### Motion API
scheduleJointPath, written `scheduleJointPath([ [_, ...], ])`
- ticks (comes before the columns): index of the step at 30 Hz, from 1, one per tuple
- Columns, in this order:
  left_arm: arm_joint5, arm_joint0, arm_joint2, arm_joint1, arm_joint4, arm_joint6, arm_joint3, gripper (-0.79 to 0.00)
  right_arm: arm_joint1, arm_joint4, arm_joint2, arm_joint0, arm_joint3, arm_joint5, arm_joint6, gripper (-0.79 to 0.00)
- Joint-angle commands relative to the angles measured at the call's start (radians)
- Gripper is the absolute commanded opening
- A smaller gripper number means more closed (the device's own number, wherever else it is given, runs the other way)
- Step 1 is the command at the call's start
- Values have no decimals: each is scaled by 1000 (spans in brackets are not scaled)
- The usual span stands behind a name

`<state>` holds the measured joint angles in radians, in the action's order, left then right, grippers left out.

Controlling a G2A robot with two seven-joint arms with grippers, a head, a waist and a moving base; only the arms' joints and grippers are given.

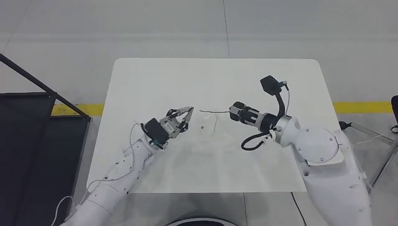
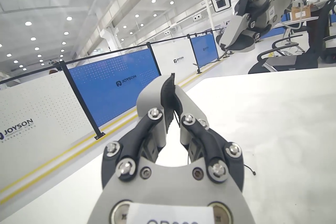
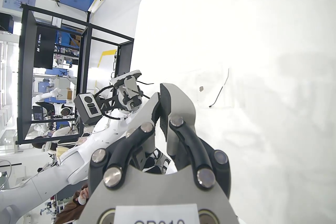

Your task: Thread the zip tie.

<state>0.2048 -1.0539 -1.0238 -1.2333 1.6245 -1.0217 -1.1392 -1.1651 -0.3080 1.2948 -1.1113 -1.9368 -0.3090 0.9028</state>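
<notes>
My left gripper [image 1: 189, 110] hangs over the middle of the white table [image 1: 261, 76], shut on a thin black zip tie [image 2: 173, 114]. The strand runs down between its pads, and one end with a small head [image 2: 252, 172] trails near the tabletop. In the right wrist view, black strands [image 3: 145, 83] stick out of that gripper [image 3: 130, 83]. My right gripper [image 1: 232, 111] faces it from the right. Its fingers [image 3: 168, 101] are shut, and they hold one end of a black strip. The strip [image 1: 214, 111] stretches between the two grippers, up above the table [image 3: 219, 93].
A small mark [image 1: 204, 126] sits on the table just below the strip. A black-framed dark panel [image 1: 31, 139] stands off the table's left edge. Bare white tabletop stretches behind and to both sides of the grippers.
</notes>
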Motion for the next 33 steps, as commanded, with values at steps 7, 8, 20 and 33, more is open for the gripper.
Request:
scheduleJointPath([
  [7, -57, 5, 16, -13, 1, -3, -4, -785, 1, 32, -9, -8, -4, -26, -10, -785],
  [8, -59, 7, 19, -15, 2, -4, 0, -785, 0, 49, -10, -8, -3, -42, -11, -785],
  [20, -82, 19, 25, -26, 2, -34, 30, -785, -6, 141, -26, 39, 21, -197, -18, -785],
  [33, -82, 19, 25, -26, 2, -34, 30, -785, -6, 146, -31, 23, 18, -178, -44, -785],
])
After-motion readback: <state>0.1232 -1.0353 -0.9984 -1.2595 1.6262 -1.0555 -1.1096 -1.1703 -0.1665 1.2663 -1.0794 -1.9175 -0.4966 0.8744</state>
